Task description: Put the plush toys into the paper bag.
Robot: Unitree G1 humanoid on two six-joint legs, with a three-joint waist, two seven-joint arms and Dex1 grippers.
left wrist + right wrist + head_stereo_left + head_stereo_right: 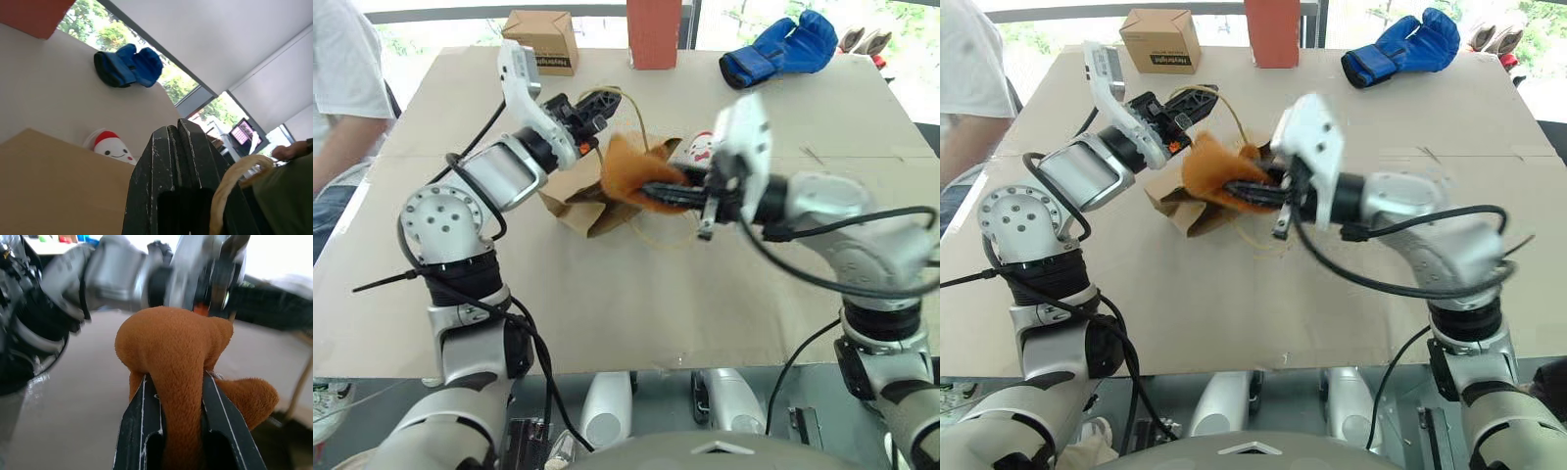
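Right gripper [677, 195] clamped on orange-brown plush toy [628, 168], carried level above table [607, 313]. Paper bag [582, 208] mouth at about 8 o'clock from toy, just beside; left gripper [592, 123] shut on bag handle [625, 98]. White chick [702, 149] on table at 2 o'clock.

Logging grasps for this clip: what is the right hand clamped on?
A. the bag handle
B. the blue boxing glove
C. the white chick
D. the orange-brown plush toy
D: the right hand squeezes the orange-brown plush toy between its black fingers.
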